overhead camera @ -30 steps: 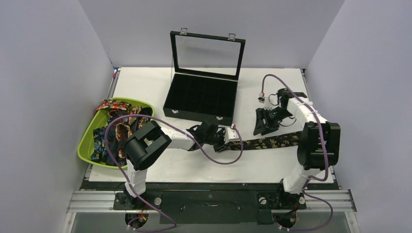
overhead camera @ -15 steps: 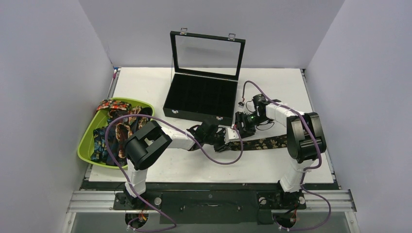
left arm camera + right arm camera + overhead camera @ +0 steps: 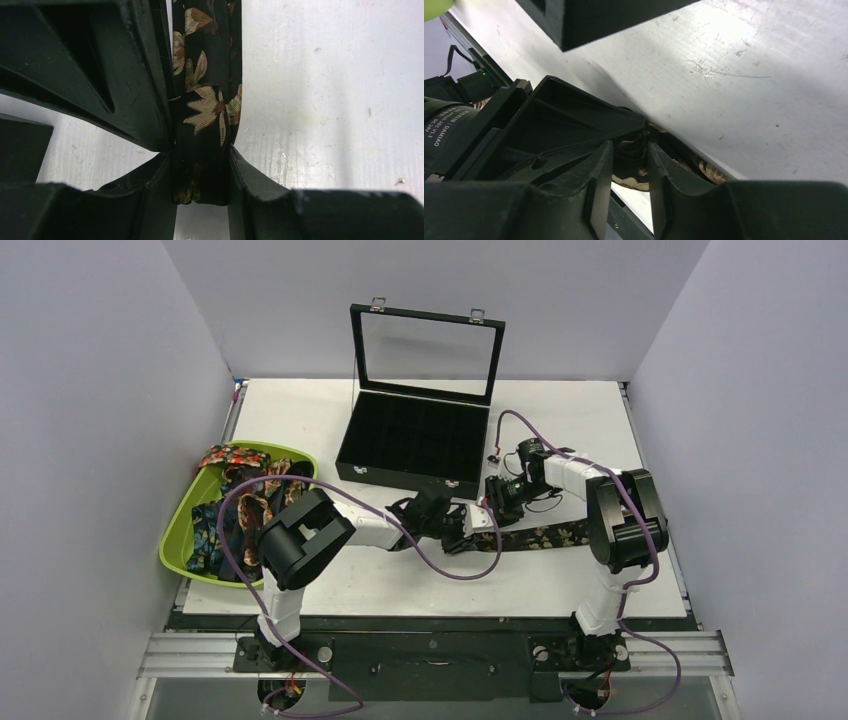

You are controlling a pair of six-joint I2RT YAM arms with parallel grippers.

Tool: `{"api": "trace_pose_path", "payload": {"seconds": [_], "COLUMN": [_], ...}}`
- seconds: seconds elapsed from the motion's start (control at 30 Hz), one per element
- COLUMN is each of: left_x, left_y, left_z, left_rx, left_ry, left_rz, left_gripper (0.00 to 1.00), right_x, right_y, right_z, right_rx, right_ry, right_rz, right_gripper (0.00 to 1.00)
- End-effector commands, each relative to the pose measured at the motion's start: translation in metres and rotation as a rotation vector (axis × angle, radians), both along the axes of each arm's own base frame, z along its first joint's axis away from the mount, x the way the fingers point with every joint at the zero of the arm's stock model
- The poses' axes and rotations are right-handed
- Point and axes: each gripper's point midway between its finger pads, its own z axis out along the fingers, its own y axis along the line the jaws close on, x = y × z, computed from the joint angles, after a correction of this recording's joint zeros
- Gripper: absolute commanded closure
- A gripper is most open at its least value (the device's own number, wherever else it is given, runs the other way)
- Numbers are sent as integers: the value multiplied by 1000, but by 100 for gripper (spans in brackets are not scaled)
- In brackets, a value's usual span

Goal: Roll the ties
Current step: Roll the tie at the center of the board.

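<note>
Tie inside left end effector

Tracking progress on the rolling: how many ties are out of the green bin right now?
1: the gold-floral tie lies on the table, its end held by the left gripper. More sit tangled in the bin, uncounted.

Robot lab cell: plain grey walls box in the white table, aluminium rail along table's near edge.
</note>
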Motion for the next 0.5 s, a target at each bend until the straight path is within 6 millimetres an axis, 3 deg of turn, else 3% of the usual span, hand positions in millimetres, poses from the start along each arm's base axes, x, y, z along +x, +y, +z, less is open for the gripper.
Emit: {"api": "trace_pose_path", "payload": {"seconds": [0.0,0.03,0.13,0.23,0.47], "left_x": [-20,-21,-21,-21,-21], "left_y": [23,24,25,26,25], "left_z": [-45,-45,-45,-45,-45], "left_rx": [145,146,146,147,145], "left_ry": [98,99,98,98,98], "left_rz": [-3,-3,-3,-3,-2], "left_gripper": [81,81,81,81,81], "right_x": [-15,-17,-20,-19,-26], "right_y": [1,0,-4,-8,-9], "right_z": [15,17,24,28,33], "right_rx": [32,32,36,48,101], "right_ry": [2,7,12,13,45], "right_rz": [45,53,52,30,13], "right_gripper": [77,76,62,57,55]}}
